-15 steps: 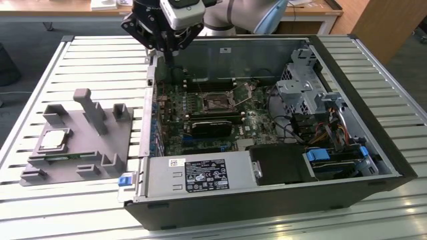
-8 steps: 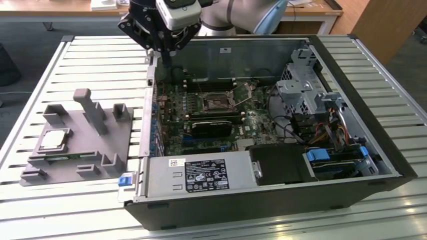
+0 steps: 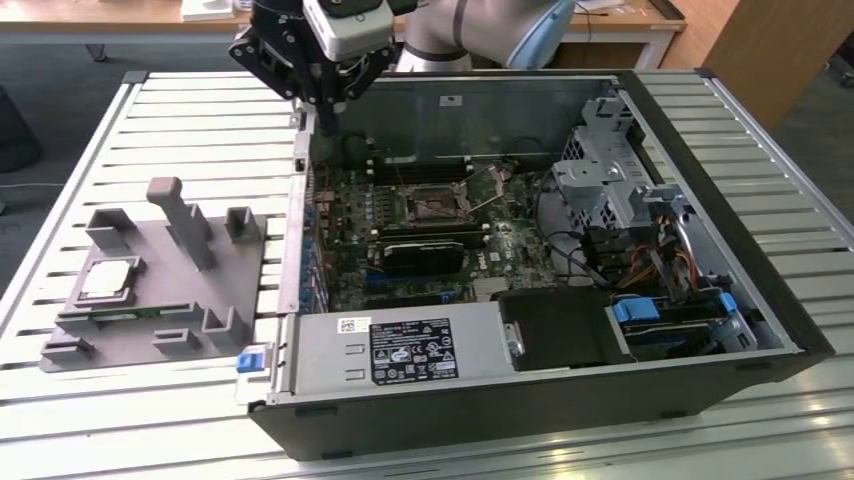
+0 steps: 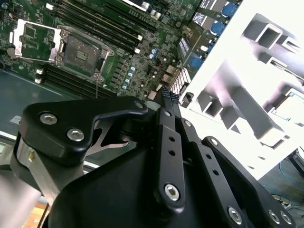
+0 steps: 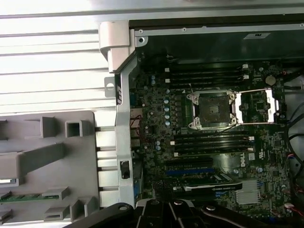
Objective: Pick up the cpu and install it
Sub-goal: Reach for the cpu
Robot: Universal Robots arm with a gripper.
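Observation:
The cpu (image 3: 107, 279), a small flat square with a silver top, lies in a pocket of the grey holder block (image 3: 220, 275) on the exterior view's left, outside the computer case. My gripper (image 3: 324, 126) hangs high over the case's far left corner, well away from the cpu. Its two black fingers (image 4: 167, 118) lie side by side and meet at the tip, shut on nothing. The open black socket (image 3: 434, 207) with its metal frame swung up sits on the green motherboard (image 3: 514, 245); it also appears in both wrist views (image 4: 80, 53) (image 5: 212, 110).
The open black computer case (image 3: 747, 300) lies on a slatted white table (image 3: 200, 110). A power supply (image 3: 400, 350), drive cage (image 3: 607, 180) and cables fill the case. A green memory stick (image 5: 28, 196) rests in the holder block. The case's upright wall (image 3: 302, 215) separates holder and motherboard.

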